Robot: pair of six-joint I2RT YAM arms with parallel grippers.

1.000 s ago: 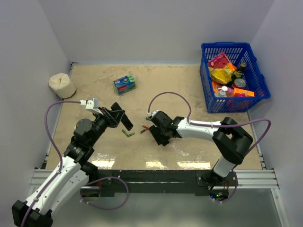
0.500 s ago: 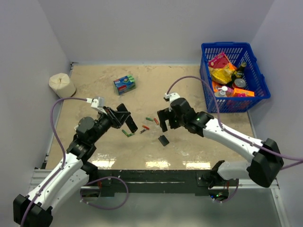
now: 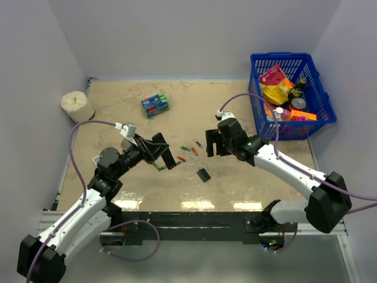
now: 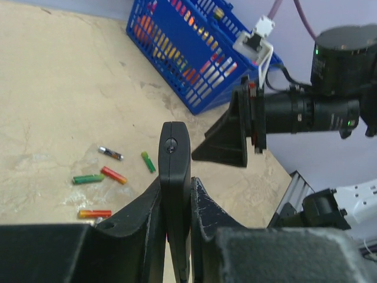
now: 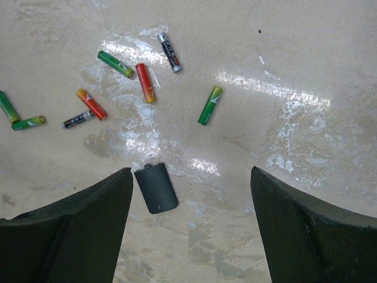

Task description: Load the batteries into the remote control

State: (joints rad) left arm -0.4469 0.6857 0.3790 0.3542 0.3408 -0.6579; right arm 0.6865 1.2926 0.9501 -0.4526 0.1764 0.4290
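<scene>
From above, the left gripper (image 3: 159, 149) was clamped shut on the slim black bar-shaped remote control (image 3: 171, 163), holding it up off the sandy beige table (image 3: 118, 124) left of centre. The small orange-red and green cylindrical batteries (image 3: 194, 151) lay scattered on the table between the two arms, just right of the held remote. The small black rectangular back cover (image 3: 204, 174) lay flat nearer the robot than the batteries, apart from them. The right gripper (image 3: 211, 145) hung above the table just right of the batteries; from this view its jaws looked spread, with nothing in them. A blue plastic mesh basket (image 3: 317, 88) full of packets stood at the far right, a blue-green rectangular packet (image 3: 155, 105) lay towards the back, and a white paper roll (image 3: 76, 107) sat at the far left.

In the left wrist view, the remote control (image 4: 175, 171) stood edge-on, pinched between the two black fingers (image 4: 138, 215), its end reaching past their tips. Behind it on the table lay several batteries, among them a green one (image 4: 88, 178) and an orange-red one (image 4: 113, 175) close together.

In the right wrist view, the jaws stood wide apart and empty, one finger (image 5: 65, 230) at each lower corner. The back cover (image 5: 156, 187) lay between them, close to the finger on the left of the view. Beyond it the batteries were strewn loosely, a green one (image 5: 210, 105) lying apart from the rest.
</scene>
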